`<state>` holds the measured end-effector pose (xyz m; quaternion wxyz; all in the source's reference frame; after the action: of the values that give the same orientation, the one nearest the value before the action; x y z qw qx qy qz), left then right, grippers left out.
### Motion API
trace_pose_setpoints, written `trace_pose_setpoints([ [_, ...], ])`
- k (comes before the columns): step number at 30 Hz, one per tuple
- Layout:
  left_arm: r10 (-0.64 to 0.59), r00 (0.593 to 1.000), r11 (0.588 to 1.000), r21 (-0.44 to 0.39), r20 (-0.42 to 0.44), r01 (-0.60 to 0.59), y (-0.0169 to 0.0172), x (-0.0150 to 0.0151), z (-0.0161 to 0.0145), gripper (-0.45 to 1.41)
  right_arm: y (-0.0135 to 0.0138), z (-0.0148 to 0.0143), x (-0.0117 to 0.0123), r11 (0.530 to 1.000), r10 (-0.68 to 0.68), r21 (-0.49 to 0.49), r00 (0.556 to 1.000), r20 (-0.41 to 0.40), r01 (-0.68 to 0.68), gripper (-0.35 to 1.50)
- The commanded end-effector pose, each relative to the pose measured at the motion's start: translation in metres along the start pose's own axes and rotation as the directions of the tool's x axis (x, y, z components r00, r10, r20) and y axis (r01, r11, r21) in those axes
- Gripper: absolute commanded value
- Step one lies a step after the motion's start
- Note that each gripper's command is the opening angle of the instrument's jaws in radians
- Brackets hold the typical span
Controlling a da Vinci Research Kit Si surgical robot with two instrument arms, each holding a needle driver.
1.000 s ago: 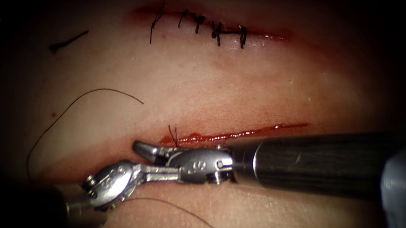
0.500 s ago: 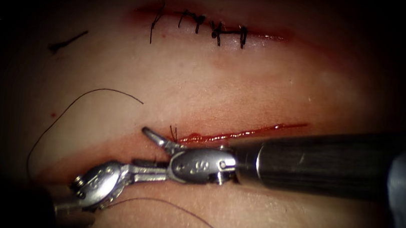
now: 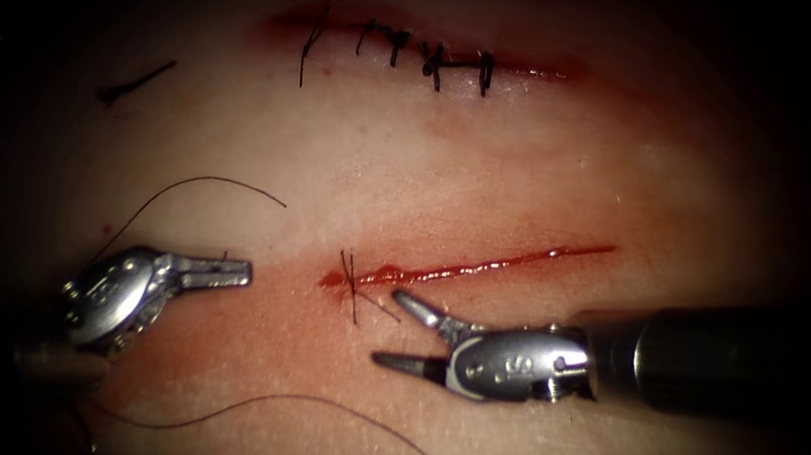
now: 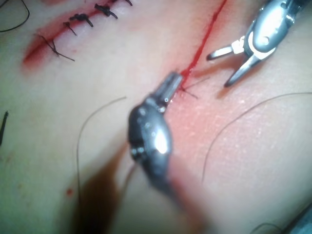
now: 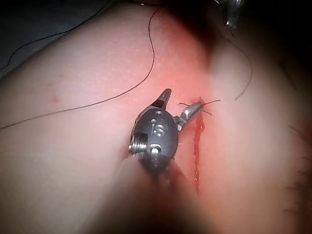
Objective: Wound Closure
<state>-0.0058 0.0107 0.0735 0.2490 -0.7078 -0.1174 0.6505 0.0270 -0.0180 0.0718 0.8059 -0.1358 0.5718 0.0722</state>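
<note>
The two tools have moved apart from the knot [image 3: 351, 282] at the cut's [image 3: 482, 264] left end. The left tool [image 3: 238, 273], middle left, looks shut and empty. The right tool [image 3: 397, 331], lower middle, is wide open and empty; I can't see a needle.

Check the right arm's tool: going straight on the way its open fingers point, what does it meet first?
Probably the short black knotted stitch at the left end of the red open cut. The right arm's silver needle driver points left toward it, holding nothing; depth is unclear.
</note>
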Motion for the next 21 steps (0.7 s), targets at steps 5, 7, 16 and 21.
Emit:
trace_pose_setpoints([
  [5,0.09,0.995,0.988,0.125,0.034,-0.094,-0.0073,0.0,0.0012,-0.45,-0.0009,-0.0005,-0.0007,1.0,0.015,-0.01,1.0,0.009,-0.015,1.48],
  [7,0.114,0.991,0.981,0.15,0.064,-0.122,-0.0098,-0.0001,0.0011,-0.45,-0.001,-0.0005,-0.0006,1.0,0.02,-0.011,1.0,0.009,-0.02,1.48],
  [16,0.138,0.984,0.952,0.259,0.109,-0.162,-0.0198,-0.0057,0.0001,-0.45,-0.0011,-0.0003,-0.0006,0.999,0.032,-0.013,0.999,0.01,-0.031,1.47],
  [21,0.054,0.995,0.968,0.24,0.08,-0.072,-0.0195,-0.0121,0.001,-0.45,-0.0011,-0.0001,-0.0005,0.999,0.033,-0.015,0.999,0.012,-0.033,1.47],
])
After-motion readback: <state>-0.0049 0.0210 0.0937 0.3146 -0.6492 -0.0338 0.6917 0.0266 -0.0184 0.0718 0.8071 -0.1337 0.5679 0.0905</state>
